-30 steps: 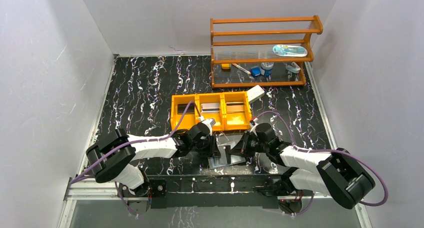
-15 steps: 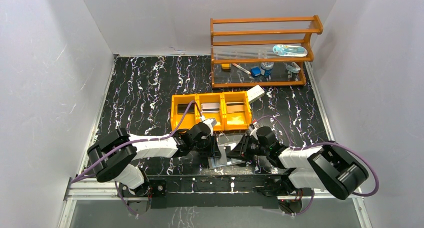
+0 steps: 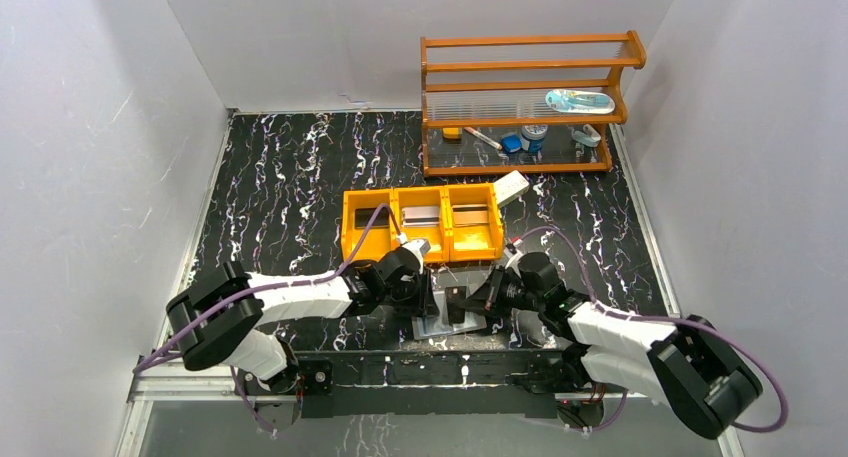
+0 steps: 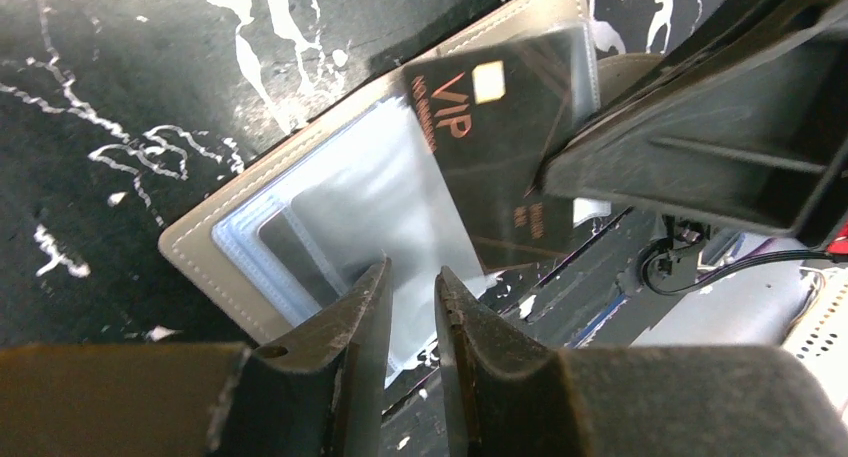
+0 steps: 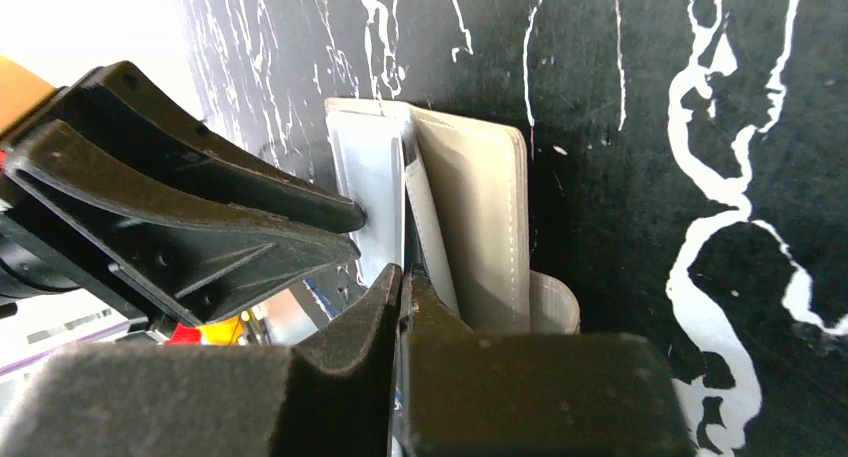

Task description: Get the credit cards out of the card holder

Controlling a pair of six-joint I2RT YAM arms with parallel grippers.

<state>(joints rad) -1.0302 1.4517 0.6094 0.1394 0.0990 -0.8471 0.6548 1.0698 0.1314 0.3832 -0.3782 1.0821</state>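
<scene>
On the bench (image 3: 300, 167), the orange tray (image 3: 346, 239) beyond the arms holds a dark card (image 3: 364, 218) on the left, a silvery card (image 3: 422, 217) in the middle and a brownish card (image 3: 473, 217) on the right, so most of the job looks done. The card holder (image 4: 200, 252) lies open at the near edge, between the arms. A black VIP card (image 4: 490, 147) is partly out of its pocket, pinched at one edge by the right tool (image 5: 403, 282). The left tool (image 4: 410, 292), narrowly spread, rests on the holder's left leaf. This card still has to come free. I cannot tell whether other pockets hold more.
</scene>
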